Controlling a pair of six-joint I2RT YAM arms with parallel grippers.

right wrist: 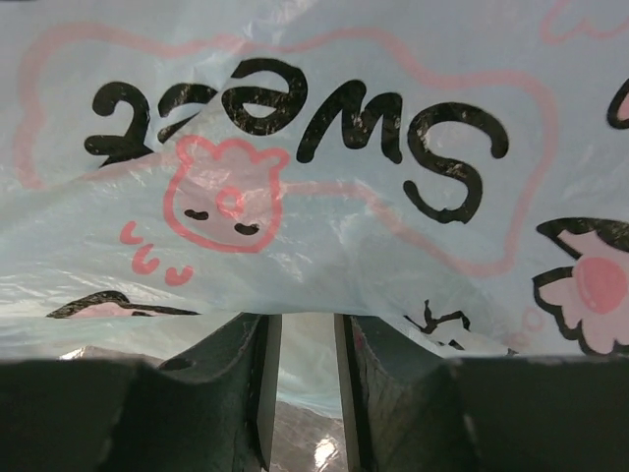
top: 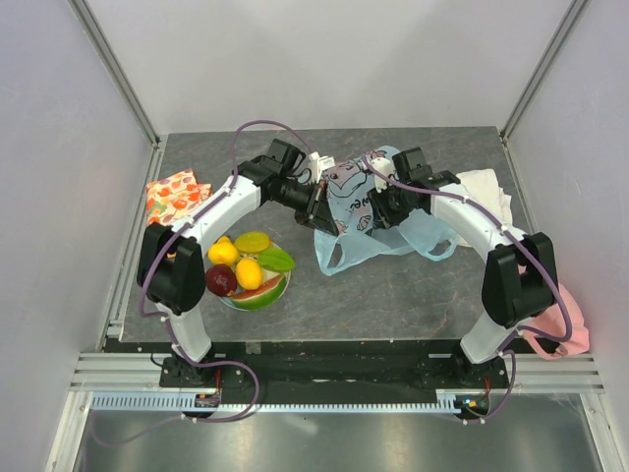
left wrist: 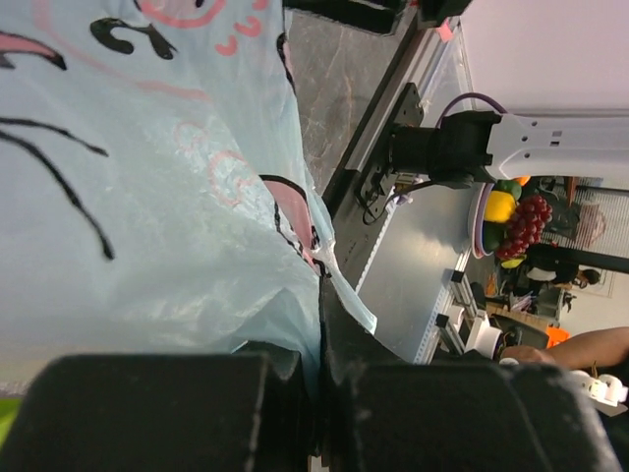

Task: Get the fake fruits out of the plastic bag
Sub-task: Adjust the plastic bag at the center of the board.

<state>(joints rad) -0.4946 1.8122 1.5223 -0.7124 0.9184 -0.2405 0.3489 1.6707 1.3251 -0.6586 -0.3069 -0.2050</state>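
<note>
Plastic bag (top: 359, 211) hung between both grippers, the left gripper (left wrist: 319, 369) clamped on its edge. The right gripper (right wrist: 307, 339) had its fingers barely apart with film between, so its grip was unclear. Tipping the mouth gently downward would probably have served best. Plate (top: 267, 298) of fake fruits (top: 241, 265) sat behind the left gripper, near its base.
</note>
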